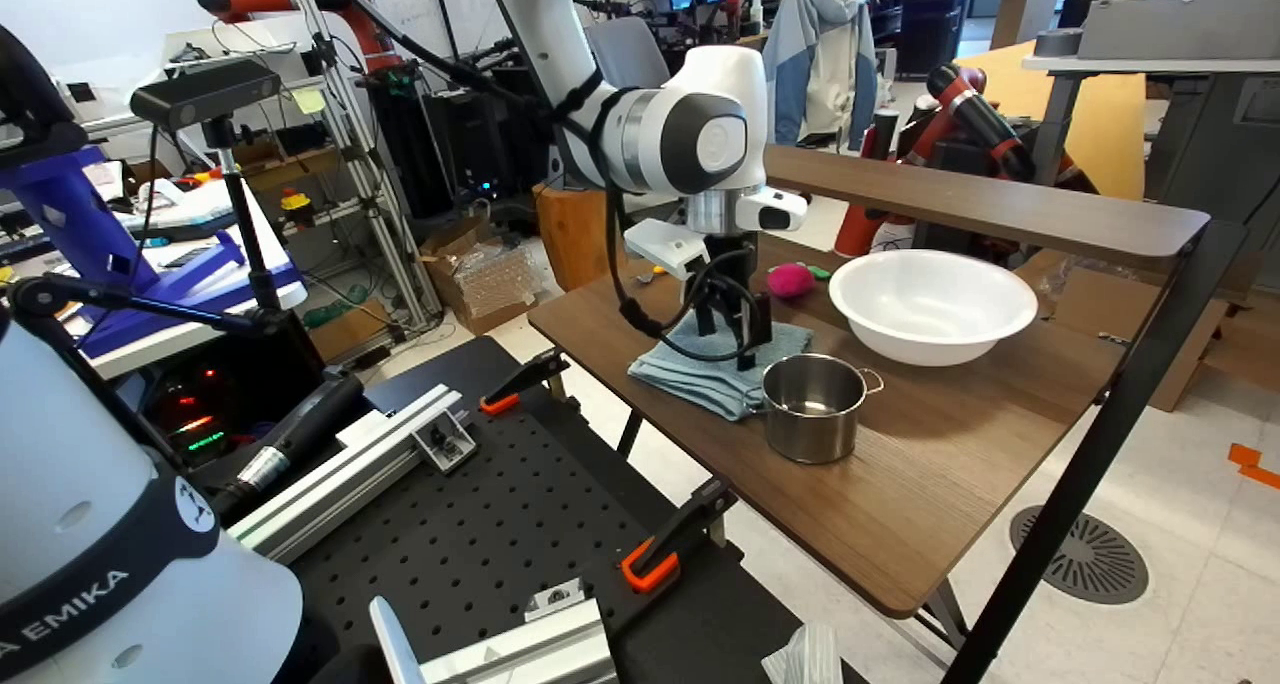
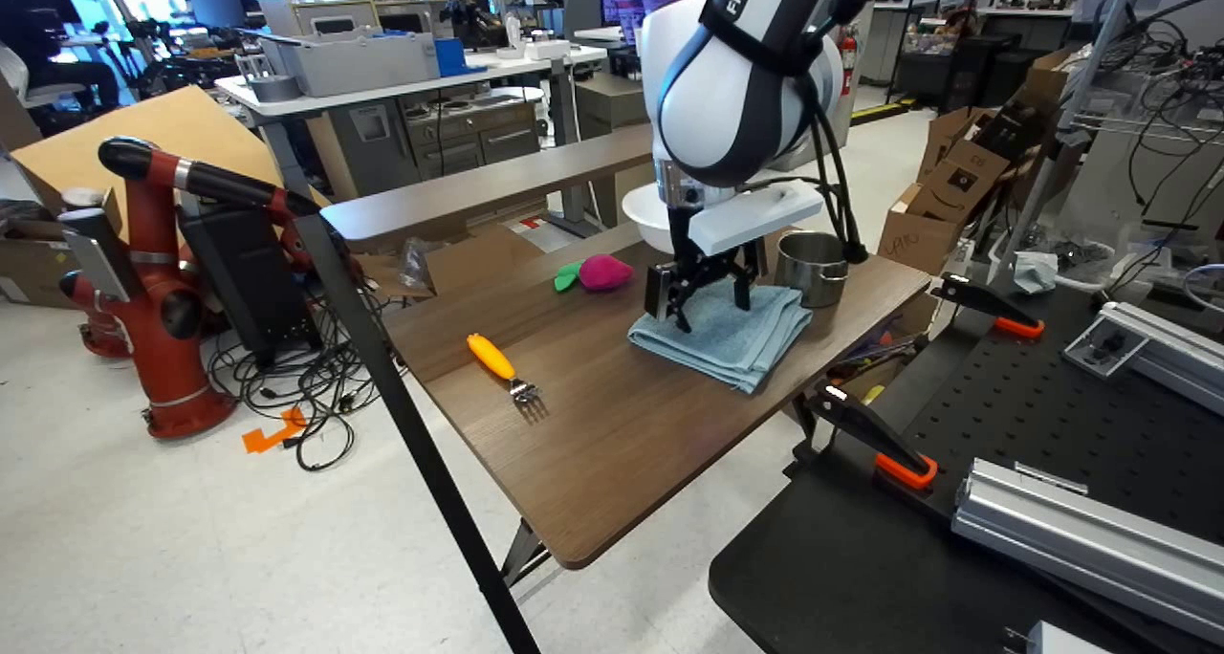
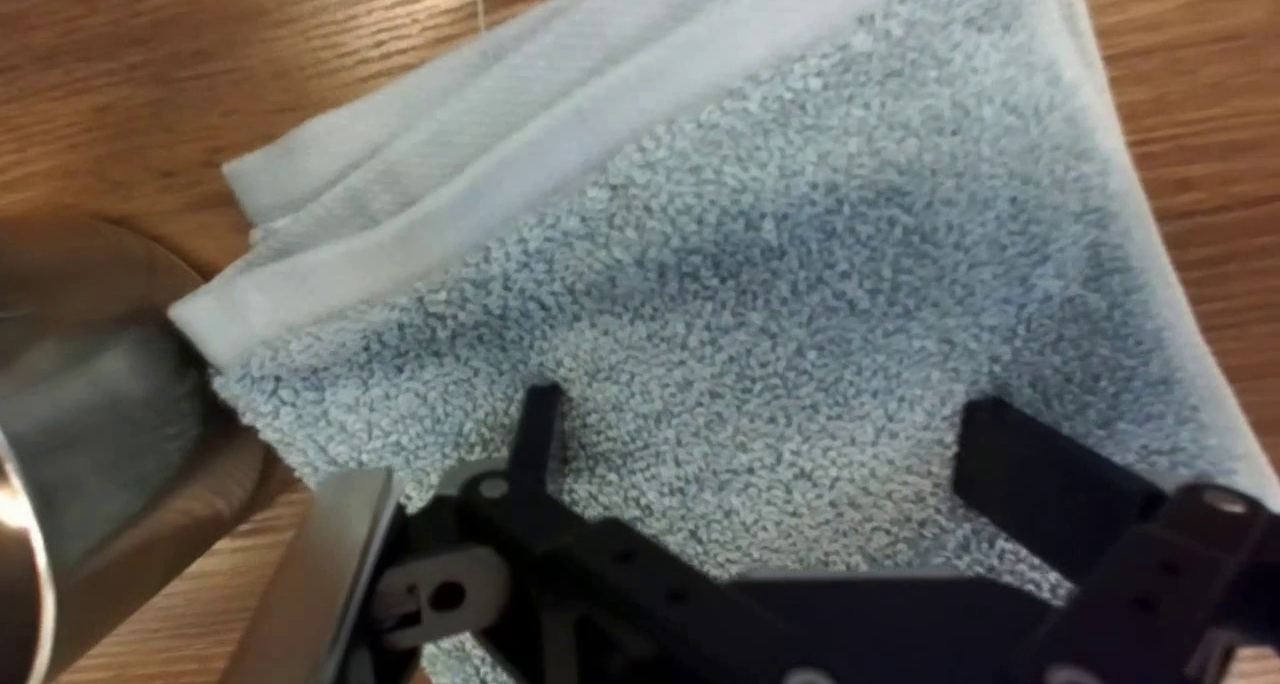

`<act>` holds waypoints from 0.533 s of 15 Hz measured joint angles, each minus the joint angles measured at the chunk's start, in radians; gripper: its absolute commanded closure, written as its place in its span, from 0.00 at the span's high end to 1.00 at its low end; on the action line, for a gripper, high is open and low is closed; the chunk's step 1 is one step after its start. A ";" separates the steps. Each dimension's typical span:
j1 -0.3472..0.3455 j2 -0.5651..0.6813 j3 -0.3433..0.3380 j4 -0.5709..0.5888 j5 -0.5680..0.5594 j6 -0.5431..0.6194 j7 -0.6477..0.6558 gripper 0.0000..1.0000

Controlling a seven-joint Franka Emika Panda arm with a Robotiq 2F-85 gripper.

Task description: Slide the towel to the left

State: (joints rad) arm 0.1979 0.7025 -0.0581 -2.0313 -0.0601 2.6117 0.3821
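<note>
The towel is a folded pale grey-blue cloth lying flat on the wooden table. It shows in both exterior views [image 1: 690,379] [image 2: 732,353] and fills most of the wrist view [image 3: 760,234]. My gripper [image 1: 727,344] points down over the towel with its fingers spread. It also shows so in an exterior view [image 2: 712,315]. In the wrist view the gripper [image 3: 765,402] has both fingertips apart against the towel's top face, with no cloth pinched up between them. The tips look at or very near the cloth; how firmly they touch, I cannot tell.
A metal pot [image 1: 812,424] stands right beside one towel corner, close to it in the wrist view [image 3: 90,434]. A white bowl [image 1: 935,309] and a pink toy [image 2: 605,272] stand farther back. A yellow-handled fork [image 2: 497,359] lies on the table [image 2: 612,444]. A raised shelf [image 1: 985,204] runs along the back.
</note>
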 measured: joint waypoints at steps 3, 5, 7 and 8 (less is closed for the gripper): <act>0.035 0.010 -0.009 0.010 -0.022 0.004 0.003 1.00; 0.065 0.016 -0.012 0.010 -0.045 0.012 0.010 1.00; 0.102 0.025 -0.014 0.011 -0.069 0.021 0.020 1.00; 0.122 0.030 -0.015 0.013 -0.078 0.023 0.024 1.00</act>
State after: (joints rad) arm 0.3198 0.7325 -0.0731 -2.0182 -0.1383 2.6346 0.4064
